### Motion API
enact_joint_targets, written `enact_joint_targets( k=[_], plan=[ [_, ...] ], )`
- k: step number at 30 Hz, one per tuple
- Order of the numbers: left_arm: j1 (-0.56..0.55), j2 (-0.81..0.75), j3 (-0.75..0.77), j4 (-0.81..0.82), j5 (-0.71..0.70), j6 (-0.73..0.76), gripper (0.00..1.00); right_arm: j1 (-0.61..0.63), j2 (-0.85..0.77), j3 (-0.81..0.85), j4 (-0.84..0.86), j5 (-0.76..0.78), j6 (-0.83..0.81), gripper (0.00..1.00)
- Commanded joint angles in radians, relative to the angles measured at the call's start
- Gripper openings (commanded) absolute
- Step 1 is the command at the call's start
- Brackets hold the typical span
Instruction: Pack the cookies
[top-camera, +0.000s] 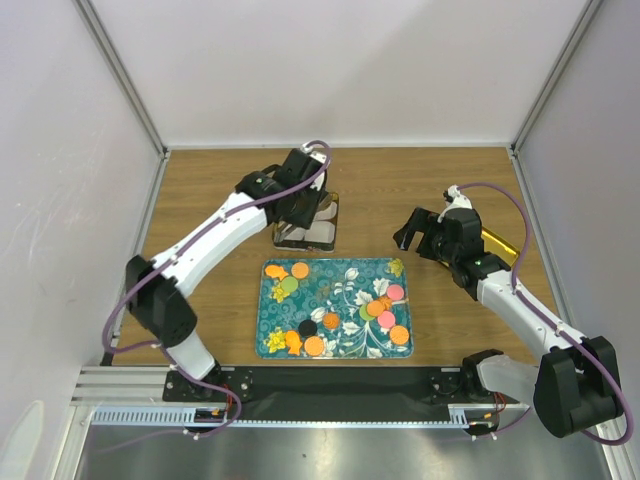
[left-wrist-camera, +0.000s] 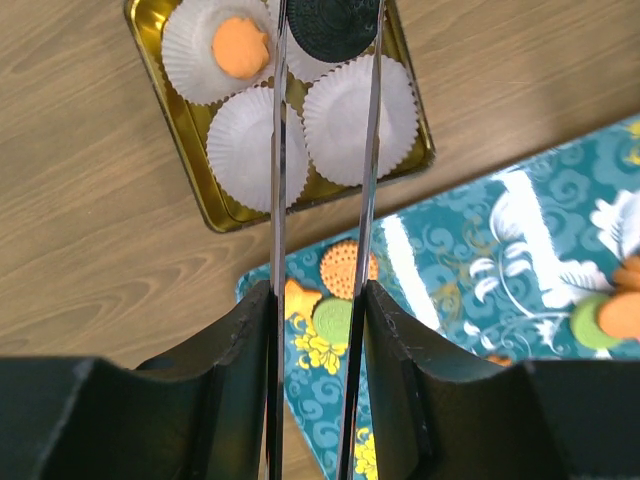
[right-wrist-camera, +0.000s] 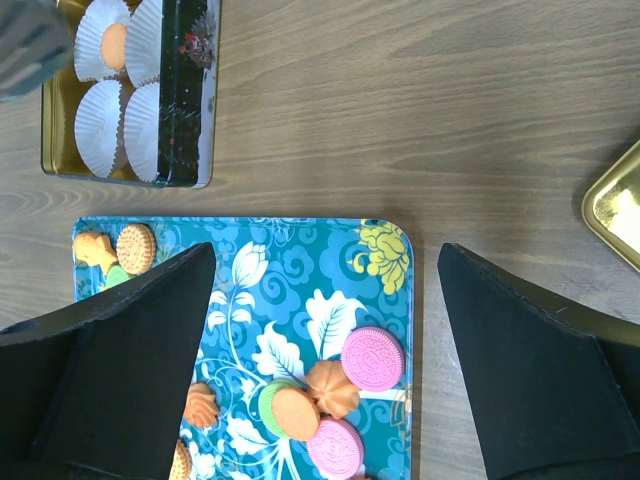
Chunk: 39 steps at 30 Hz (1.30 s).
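Note:
Several cookies (top-camera: 300, 270) in orange, pink, green and black lie on the blue floral tray (top-camera: 345, 275). My left gripper (top-camera: 306, 212) is over the gold tin (top-camera: 328, 238) behind the tray. In the left wrist view its long thin metal blades (left-wrist-camera: 327, 40) are shut on a black cookie (left-wrist-camera: 330, 22) above a white paper cup (left-wrist-camera: 358, 118). An orange cookie (left-wrist-camera: 240, 47) sits in another cup. My right gripper (top-camera: 420, 232) is open and empty above the bare table just behind the tray's back right corner.
The tin holds several white paper cups (left-wrist-camera: 245, 150) and has a dark patterned wall (right-wrist-camera: 185, 90). A gold lid (top-camera: 498, 245) lies on the wooden table right of my right gripper, also in the right wrist view (right-wrist-camera: 615, 205). White walls enclose the table.

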<state>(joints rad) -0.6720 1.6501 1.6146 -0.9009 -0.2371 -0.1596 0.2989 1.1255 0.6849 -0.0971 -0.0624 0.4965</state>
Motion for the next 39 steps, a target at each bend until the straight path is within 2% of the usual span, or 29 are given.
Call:
enact_joint_targets(
  k=[1, 18, 28, 33, 39],
  plan=[
    [0.026, 0.059, 0.070, 0.045, 0.009, 0.032, 0.40, -0.004, -0.020, 0.005, 0.022, -0.007, -0.007, 1.00],
    [0.068, 0.212, 0.073, 0.105, -0.005, 0.026, 0.43, -0.004, -0.015, 0.002, 0.027, -0.010, -0.007, 1.00],
    [0.075, 0.206, 0.059, 0.109, 0.005, 0.028, 0.53, -0.006, -0.012, 0.004, 0.027, -0.013, -0.006, 1.00],
    [0.074, 0.194, 0.067, 0.108, 0.015, 0.029, 0.53, -0.006, -0.012, 0.002, 0.027, -0.013, -0.007, 1.00],
    [0.068, 0.099, 0.071, 0.083, 0.028, 0.023, 0.53, -0.004, -0.007, 0.004, 0.030, -0.016, -0.006, 1.00]
  ],
)
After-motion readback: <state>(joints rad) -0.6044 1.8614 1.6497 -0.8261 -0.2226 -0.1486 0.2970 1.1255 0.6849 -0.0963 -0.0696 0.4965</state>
